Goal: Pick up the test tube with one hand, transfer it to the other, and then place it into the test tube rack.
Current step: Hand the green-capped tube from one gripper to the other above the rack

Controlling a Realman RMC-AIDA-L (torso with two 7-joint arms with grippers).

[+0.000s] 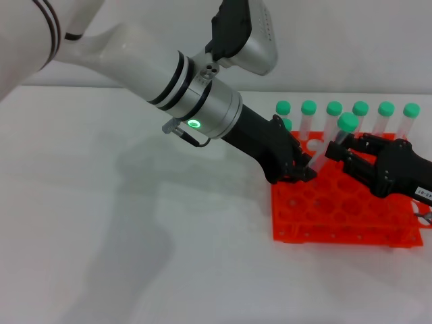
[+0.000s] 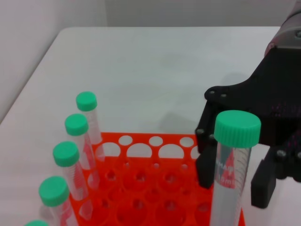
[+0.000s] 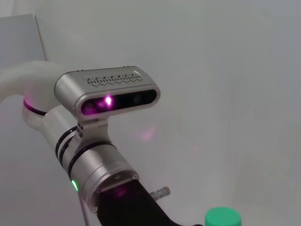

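The test tube (image 1: pixel 347 123), clear with a green cap, is held at a slant over the back of the orange test tube rack (image 1: pixel 351 219). My right gripper (image 1: pixel 341 150), blocky and black, has a finger on each side of the tube and is opening. The left wrist view shows the tube (image 2: pixel 235 155) between those fingers (image 2: pixel 207 165). My left gripper (image 1: pixel 307 167), on the silver wrist with the green ring, sits just left of the tube's lower part over the rack's back left corner. Only the tube's cap (image 3: pixel 223 218) shows in the right wrist view.
Several other green-capped tubes (image 1: pixel 334 108) stand in the rack's back row, close behind both grippers, and show in the left wrist view (image 2: pixel 75 125). The rack (image 2: pixel 171 139) has many bare holes. The left arm (image 3: pixel 108 179) reaches across from the upper left.
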